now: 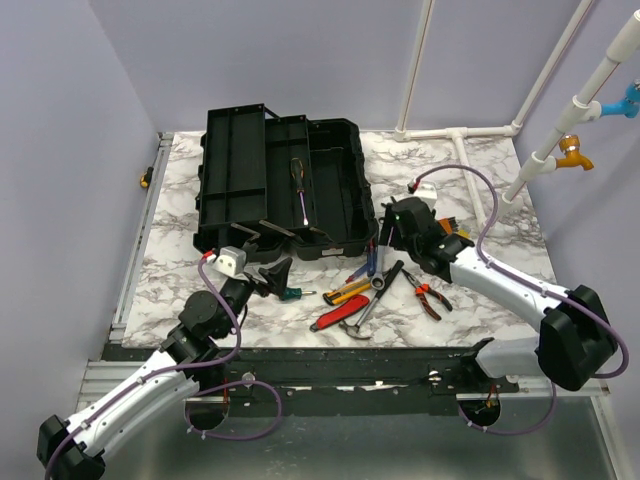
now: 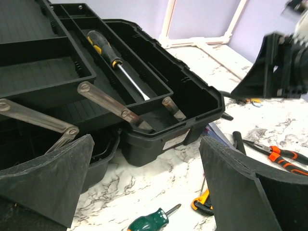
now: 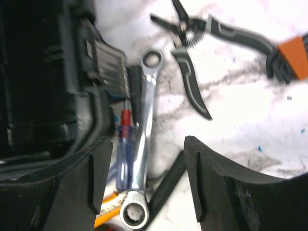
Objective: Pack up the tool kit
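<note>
While the toolbox (image 1: pixel 345 170) sits open, right gripper (image 3: pixel 144 159) hovers over the wrench (image 3: pixel 144 120), jaws apart to grab; left gripper (image 2: pixel 144 159) gapes.

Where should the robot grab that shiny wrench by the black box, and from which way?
I'd grab the wrench on its thin straight middle, coming straight down from above. It lies flat, and both ring ends are wider. The blue screwdriver lies close beside one side, so that finger has little room.
</note>
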Controlling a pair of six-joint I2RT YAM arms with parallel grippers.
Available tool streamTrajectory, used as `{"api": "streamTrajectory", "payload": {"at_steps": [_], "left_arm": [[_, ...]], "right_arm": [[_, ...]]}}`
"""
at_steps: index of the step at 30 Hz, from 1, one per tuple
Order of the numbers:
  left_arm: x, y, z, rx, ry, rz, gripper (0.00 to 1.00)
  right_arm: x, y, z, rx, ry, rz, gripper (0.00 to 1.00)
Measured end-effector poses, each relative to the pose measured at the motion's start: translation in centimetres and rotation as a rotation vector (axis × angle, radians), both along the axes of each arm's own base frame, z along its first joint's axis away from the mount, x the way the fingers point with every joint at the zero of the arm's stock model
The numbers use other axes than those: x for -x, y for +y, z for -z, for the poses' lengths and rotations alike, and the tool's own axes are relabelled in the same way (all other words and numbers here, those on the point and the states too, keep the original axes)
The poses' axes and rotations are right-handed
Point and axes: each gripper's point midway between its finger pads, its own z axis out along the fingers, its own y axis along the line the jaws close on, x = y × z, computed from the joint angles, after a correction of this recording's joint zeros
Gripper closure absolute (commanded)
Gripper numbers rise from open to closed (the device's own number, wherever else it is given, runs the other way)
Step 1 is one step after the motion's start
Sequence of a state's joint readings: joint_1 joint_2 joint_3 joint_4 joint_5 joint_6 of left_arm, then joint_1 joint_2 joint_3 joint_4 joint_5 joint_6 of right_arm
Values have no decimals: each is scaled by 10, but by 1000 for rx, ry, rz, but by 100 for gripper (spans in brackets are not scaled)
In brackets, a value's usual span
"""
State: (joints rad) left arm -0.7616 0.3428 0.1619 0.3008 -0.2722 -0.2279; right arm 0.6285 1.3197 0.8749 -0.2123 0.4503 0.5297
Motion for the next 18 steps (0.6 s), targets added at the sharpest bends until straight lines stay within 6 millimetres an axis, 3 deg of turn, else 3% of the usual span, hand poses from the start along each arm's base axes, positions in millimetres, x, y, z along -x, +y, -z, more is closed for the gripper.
{"api": "streamTrajectory", "payload": {"at_steps": [6,12,15,18], "left_arm": [[1,-8,0,-3,-4,38,6],[1,-14,7,-24,16,63,6],[1,-15,7,-23,15,67,6],[2,-15,7,-23,15,68,6]], "right_arm": [[30,-10,49,-22,141,41,30],[55,-23,89,-80,267,192,39],[62,-27,109,-82,328,267,40],[58,-25,112,-99,331,307,46]]}}
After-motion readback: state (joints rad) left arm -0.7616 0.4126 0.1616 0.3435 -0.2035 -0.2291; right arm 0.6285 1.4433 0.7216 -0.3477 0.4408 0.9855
